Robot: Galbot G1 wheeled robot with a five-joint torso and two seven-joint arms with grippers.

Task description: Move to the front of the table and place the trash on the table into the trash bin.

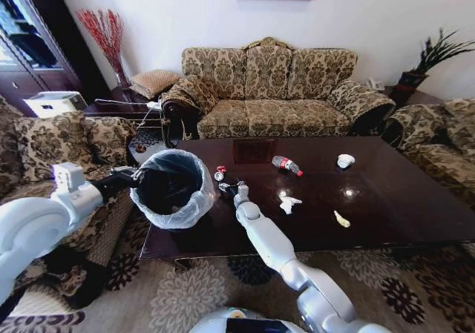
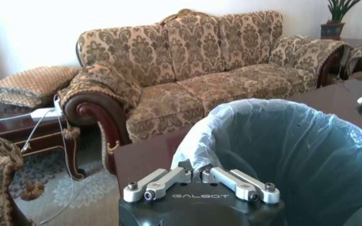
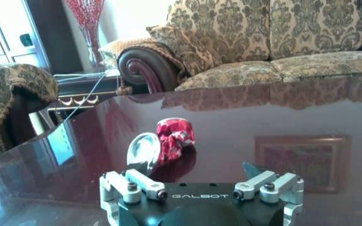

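Note:
The dark glossy table [image 1: 386, 192] carries the trash: a clear bottle with a red cap [image 1: 286, 165], a crumpled white paper [image 1: 345, 160], another white paper [image 1: 288, 203], a yellowish scrap [image 1: 341, 219] and a crushed red can [image 1: 220, 173]. The trash bin [image 1: 174, 188], black with a whitish bag, hangs at the table's left end. My left gripper [image 2: 199, 172] is shut on the bin's rim [image 2: 197, 141]. My right gripper [image 1: 231, 189] hovers low over the table, open, just short of the red can [image 3: 175, 135], which shows its shiny silver end.
A patterned sofa [image 1: 274, 88] stands behind the table, an armchair [image 1: 52, 147] to the left and another seat [image 1: 445, 147] to the right. A dark side table [image 1: 122, 109] with cables sits at the back left. Patterned carpet [image 1: 185, 296] runs along the table's near edge.

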